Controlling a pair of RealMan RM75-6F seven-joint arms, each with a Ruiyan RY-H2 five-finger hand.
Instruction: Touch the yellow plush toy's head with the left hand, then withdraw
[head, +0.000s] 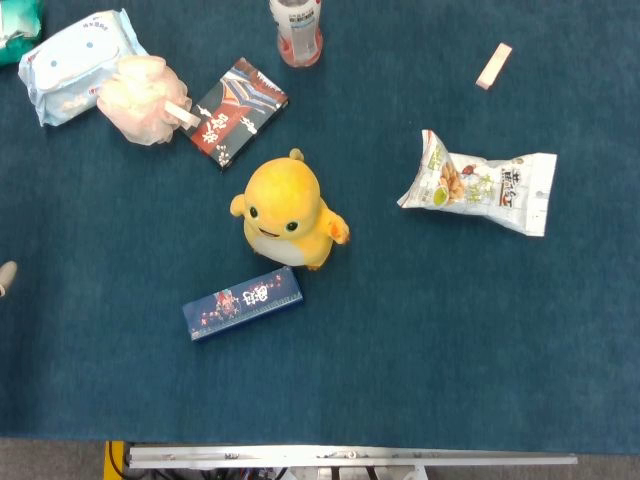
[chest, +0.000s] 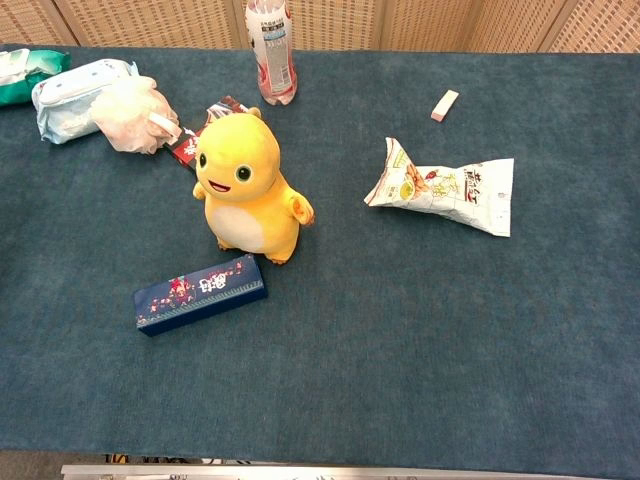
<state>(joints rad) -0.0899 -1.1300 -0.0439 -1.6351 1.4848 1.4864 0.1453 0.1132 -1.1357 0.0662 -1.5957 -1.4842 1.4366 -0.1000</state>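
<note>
On blue carpet, rounded fuzzy yellow plush toy (chest: 243, 185) stands; hand state unclear.

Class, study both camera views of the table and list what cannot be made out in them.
- Left hand: head view, only a sliver at the left edge; its pose is unreadable.
- Right hand: in neither view.
- Bottle: top cut off in both.
- Snack bag print: too small.

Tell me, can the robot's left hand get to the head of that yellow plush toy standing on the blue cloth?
Probably yes. The yellow plush toy stands upright, its head bare on top. Only a sliver, likely the left hand, shows at the edge, and the blue cloth between them looks free.
</note>
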